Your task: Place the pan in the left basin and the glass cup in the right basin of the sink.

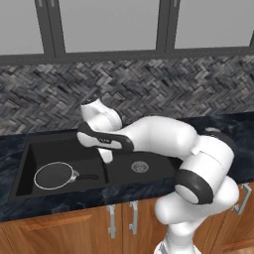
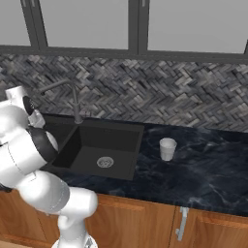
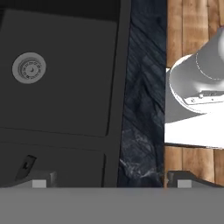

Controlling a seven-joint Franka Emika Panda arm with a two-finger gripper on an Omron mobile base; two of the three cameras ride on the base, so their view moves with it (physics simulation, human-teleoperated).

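Left base view shows the pan [image 1: 55,175] lying flat in the left basin [image 1: 30,163], its black handle pointing toward the divider, so that half of the job looks done. The cup [image 2: 167,148] stands upright on the dark marbled counter [image 2: 203,169], to the right of the sink [image 2: 138,145] and apart from its rim, as seen in the right base view. The gripper [image 3: 109,181] hangs above the sink near the divider, with jaws spread wide and nothing between them; the hand view looks down on the right basin [image 3: 65,87] and its silver drain [image 3: 29,68]. The main risk, as I judge it, lies in the reach across to the cup. The arm is folded over the sink, and a low swing right could clip the faucet [image 2: 72,97] or the sink edge. The cup is small, light and tapered, so a grip set too high or off centre could tip it or squeeze it out of the fingers. A sideways approach could also knock it over and send it rolling on the counter. Released too high over the basin, it could land on its side.
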